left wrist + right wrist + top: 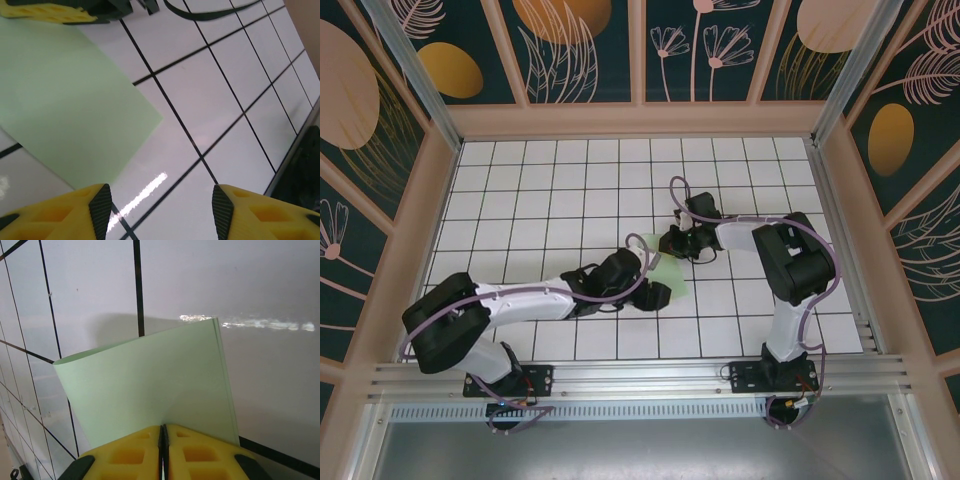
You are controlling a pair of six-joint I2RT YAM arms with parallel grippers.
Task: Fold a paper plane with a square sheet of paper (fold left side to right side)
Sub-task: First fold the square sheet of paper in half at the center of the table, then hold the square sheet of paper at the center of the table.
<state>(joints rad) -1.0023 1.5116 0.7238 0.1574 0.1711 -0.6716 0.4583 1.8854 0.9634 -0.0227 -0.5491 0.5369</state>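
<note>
The square sheet of paper [670, 278] is thin, pale mint-green and doubled over on itself in a loose curve, 2 edges aligned. It sits mid-table, slightly right of centre, partly flat, partly lifted, pressed down under the tips of the right gripper [162, 429].

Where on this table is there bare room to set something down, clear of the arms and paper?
Free: the far rows along the back wall, and the far-left tiles beyond the left arm. Also the near strip between both bases. Crowded: the centre, where the left pincer and right pincer meet at the square sheet of paper.
</note>
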